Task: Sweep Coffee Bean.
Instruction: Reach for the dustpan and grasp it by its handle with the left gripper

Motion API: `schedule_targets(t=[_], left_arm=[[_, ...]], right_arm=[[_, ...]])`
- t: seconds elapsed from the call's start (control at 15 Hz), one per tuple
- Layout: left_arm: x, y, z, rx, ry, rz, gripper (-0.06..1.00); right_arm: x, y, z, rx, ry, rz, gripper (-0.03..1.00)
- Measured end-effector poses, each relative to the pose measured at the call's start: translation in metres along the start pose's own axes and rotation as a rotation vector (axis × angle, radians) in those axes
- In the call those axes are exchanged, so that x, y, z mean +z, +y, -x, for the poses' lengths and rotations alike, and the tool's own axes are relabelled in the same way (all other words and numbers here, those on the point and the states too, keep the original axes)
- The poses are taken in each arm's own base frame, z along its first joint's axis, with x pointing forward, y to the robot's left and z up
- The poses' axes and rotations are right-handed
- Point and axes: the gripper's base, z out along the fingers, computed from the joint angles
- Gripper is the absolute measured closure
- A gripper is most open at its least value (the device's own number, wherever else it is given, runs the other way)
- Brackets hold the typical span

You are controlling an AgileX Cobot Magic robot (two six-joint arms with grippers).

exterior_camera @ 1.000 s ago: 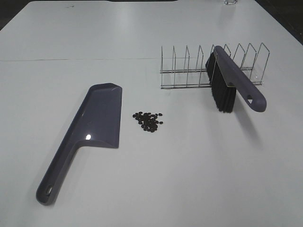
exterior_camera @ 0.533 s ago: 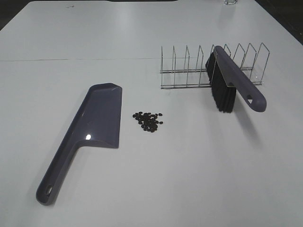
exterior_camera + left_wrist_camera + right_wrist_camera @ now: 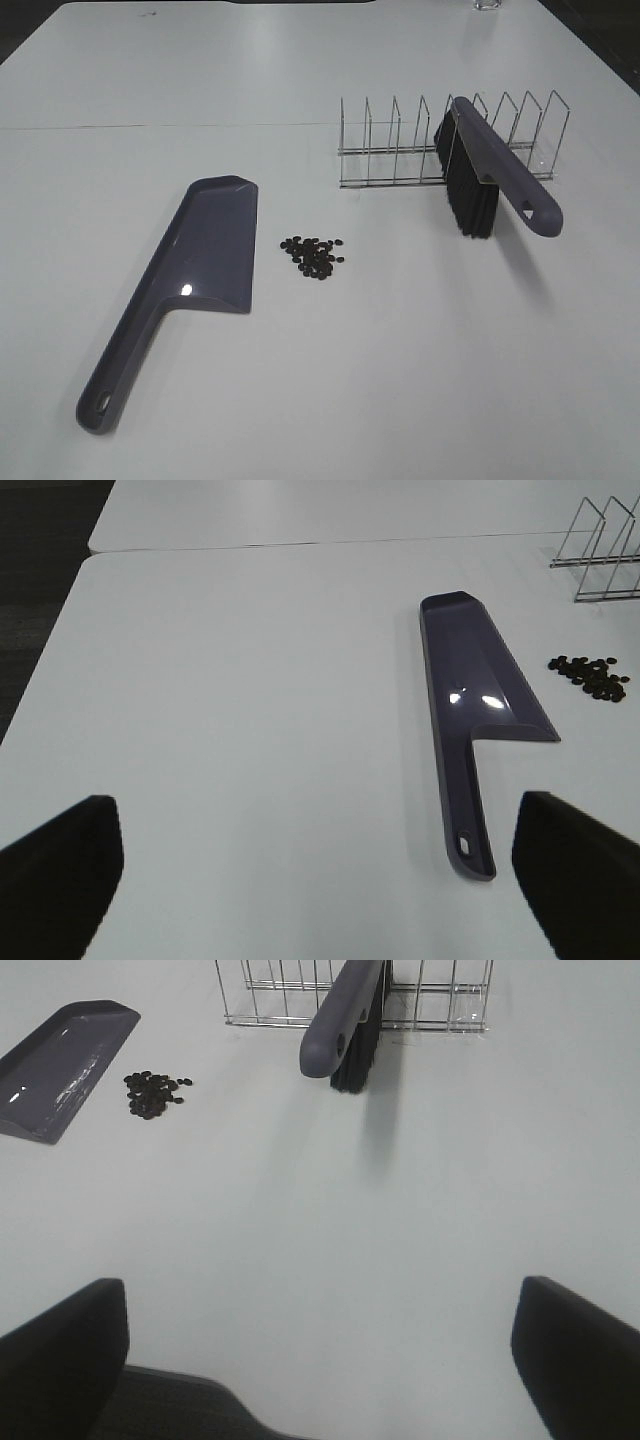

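- we see the coffee beans (image 3: 313, 257) in a small loose heap on the white tabletop (image 3: 400, 380), near the right side of the purple-grey dustpan (image 3: 205, 255) and not touching it.
- the brush (image 3: 490, 175) leans in the wire rack (image 3: 395, 150), bristles down, well apart from the beans.
- our left gripper (image 3: 320, 880) has its jaws spread wide and holds nothing, with the dustpan handle ahead of it.
- our right gripper (image 3: 320, 1360) is also spread wide and empty over bare tabletop.
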Motion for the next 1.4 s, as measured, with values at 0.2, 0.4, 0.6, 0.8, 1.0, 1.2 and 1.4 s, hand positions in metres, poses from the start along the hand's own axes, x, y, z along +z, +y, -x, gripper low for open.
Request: schedule_targets(t=[0.2,0.4,0.6,0.8,1.0,1.2,1.4], left_arm=[[-0.0024,0.0030,-0.0013,-0.025,-0.018,0.034,-0.03],[-0.0027,0.0036,-0.0015,-0.034,-0.020,0.040,-0.03],[-0.0027,0.0036,-0.0015,-0.034,-0.020,0.040,-0.03],[-0.0027,0.0036,-0.0015,-0.034,-0.020,0.040,-0.03],[-0.0028,0.0043,-0.0015,-0.029,-0.021,0.048,-0.03],[-0.0028,0.0043,-0.0015,-0.029,-0.021,0.048,-0.03],[-0.0029,0.0047,-0.0015,-0.027,-0.022,0.052,-0.03]], right_arm=[[0.0000,0.0000,0.0000,0.000,0.000,0.000,0.03],[0.0000,0.0000,0.0000,0.000,0.000,0.000,0.03],[0.0000,0.0000,0.0000,0.000,0.000,0.000,0.03],[0.0000,0.0000,0.0000,0.000,0.000,0.000,0.03],[0.0000,0.0000,0.0000,0.000,0.000,0.000,0.03],[0.0000,0.0000,0.0000,0.000,0.000,0.000,0.03],[0.0000,0.0000,0.0000,0.000,0.000,0.000,0.03]])
